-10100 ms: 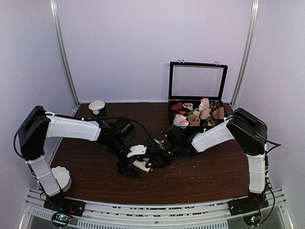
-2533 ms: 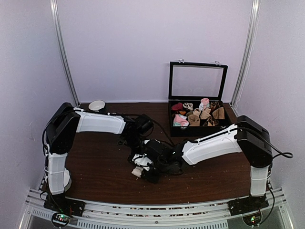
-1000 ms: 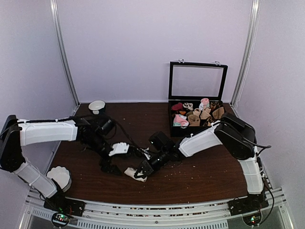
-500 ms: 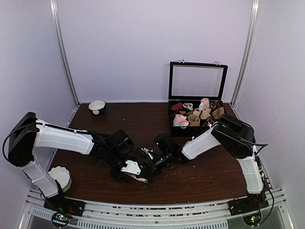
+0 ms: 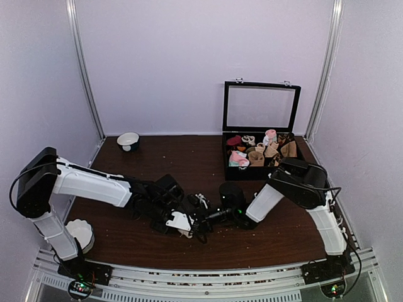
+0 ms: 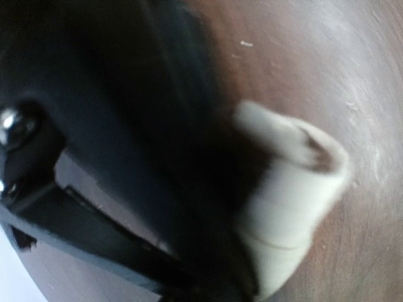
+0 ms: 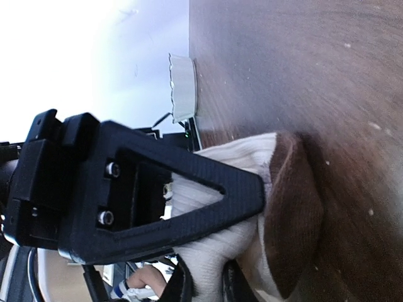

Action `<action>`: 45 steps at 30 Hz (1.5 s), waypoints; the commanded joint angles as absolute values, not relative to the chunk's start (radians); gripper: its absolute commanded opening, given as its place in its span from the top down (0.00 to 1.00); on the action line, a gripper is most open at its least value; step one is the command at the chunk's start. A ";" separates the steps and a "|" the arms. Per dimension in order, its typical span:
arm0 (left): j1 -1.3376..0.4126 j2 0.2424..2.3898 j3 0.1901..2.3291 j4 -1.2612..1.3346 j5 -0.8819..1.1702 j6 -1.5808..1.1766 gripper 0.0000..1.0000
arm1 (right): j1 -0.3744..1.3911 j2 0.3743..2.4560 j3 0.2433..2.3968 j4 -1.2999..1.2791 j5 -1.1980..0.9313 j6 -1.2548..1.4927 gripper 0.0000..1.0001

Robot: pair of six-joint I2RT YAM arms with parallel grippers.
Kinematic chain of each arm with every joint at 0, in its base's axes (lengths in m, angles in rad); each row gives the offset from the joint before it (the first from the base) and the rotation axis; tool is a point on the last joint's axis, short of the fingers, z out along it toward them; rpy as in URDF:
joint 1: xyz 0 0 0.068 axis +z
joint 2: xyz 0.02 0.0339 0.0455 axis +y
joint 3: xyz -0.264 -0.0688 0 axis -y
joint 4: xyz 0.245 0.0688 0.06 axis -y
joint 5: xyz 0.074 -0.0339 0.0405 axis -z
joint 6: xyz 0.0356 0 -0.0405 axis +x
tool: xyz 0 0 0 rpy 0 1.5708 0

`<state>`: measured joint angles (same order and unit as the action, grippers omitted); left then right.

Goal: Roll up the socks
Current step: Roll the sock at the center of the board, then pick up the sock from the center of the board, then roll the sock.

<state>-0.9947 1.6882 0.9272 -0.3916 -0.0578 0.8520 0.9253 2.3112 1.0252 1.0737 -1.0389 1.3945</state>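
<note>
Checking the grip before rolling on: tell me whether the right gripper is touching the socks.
Touching. In the right wrist view a finger of the right gripper lies pressed across the socks, fabric bulging either side.

Our white-and-black left arm [image 5: 94,184] stretched low toward the middle, its black two-finger left gripper [image 5: 189,225] aimed right, our white-and-black right arm [image 5: 264,200] folded tight, black right gripper [image 5: 205,219] aimed left, tips nearly meeting, both grips unclear
</note>
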 commanded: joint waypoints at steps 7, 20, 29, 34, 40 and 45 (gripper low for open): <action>-0.791 1.652 1.387 -0.878 0.430 0.668 1.00 | 0.895 1.964 1.047 0.069 -0.682 0.670 0.00; -0.622 1.671 1.624 -1.167 0.834 0.596 1.00 | 0.997 1.432 1.142 -0.322 0.526 0.237 0.00; -0.606 1.716 1.687 -1.279 0.938 0.619 1.00 | 1.009 1.275 0.952 0.171 -0.082 0.152 0.00; -0.591 1.740 1.698 -1.287 0.964 0.589 1.00 | 1.050 1.303 0.998 0.202 -0.318 0.121 0.00; -0.590 1.752 1.700 -1.309 0.992 0.600 1.00 | 1.090 1.395 1.099 0.174 -0.370 0.095 0.01; -0.590 1.750 1.700 -1.360 1.022 0.664 1.00 | 1.091 1.500 1.206 0.117 -0.445 0.100 0.17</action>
